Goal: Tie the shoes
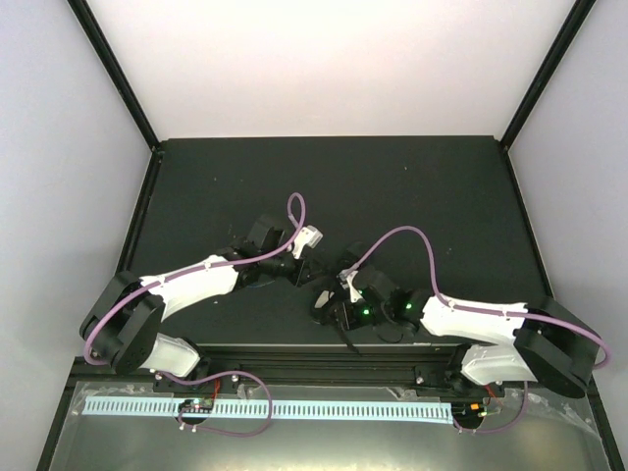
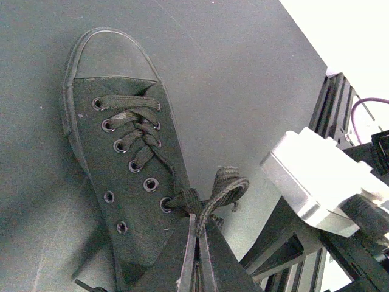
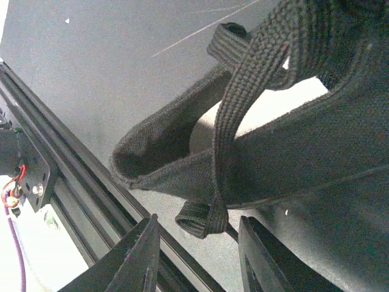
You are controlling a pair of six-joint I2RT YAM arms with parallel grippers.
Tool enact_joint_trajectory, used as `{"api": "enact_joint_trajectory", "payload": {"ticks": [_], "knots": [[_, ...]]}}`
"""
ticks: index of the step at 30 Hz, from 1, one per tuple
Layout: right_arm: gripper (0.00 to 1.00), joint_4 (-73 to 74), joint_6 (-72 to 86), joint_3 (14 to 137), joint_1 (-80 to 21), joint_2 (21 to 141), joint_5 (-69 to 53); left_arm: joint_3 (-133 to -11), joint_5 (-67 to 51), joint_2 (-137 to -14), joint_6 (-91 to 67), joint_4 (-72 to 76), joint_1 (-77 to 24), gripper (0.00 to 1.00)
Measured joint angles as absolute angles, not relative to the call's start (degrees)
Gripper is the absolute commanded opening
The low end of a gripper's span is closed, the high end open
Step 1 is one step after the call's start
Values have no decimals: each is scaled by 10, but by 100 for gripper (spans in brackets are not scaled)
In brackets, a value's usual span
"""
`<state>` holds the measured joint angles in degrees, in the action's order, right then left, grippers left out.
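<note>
The black shoe [image 2: 121, 164] lies on the dark mat, toe away from my left gripper, its upper eyelets unlaced. In the top view it is a dark shape [image 1: 322, 294] between the two grippers, hard to make out. My left gripper [image 2: 199, 234] is shut on a black lace just below a small lace loop [image 2: 228, 185] at the shoe's side. My right gripper [image 3: 200, 249] is open at the shoe's heel opening [image 3: 158, 152]. A folded lace end [image 3: 197, 218] hangs just ahead of the gap between its fingers, untouched.
A black metal rail [image 3: 73, 182] runs along the table's near edge, close under the right gripper. The right arm's white housing [image 2: 316, 176] stands close beside the left gripper. The dark mat [image 1: 392, 186] stretches behind the shoe to the white walls.
</note>
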<state>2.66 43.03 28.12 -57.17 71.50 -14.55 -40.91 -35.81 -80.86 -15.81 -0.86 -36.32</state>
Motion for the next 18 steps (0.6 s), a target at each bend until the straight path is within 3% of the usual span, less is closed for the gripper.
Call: {"api": "enact_joint_trajectory", "payload": {"ticks": [2,10,18], "knots": [[35,20,435,283,-576,725,-140,-409,-358,-809,-155,-9,-363,2],[3,8,451,280,-578,737,-122,-411,-358,-809,-145,-13,-363,2],[2,5,463,253,-568,705,-108,-411,-368,-801,-126,-19,-363,1]]}}
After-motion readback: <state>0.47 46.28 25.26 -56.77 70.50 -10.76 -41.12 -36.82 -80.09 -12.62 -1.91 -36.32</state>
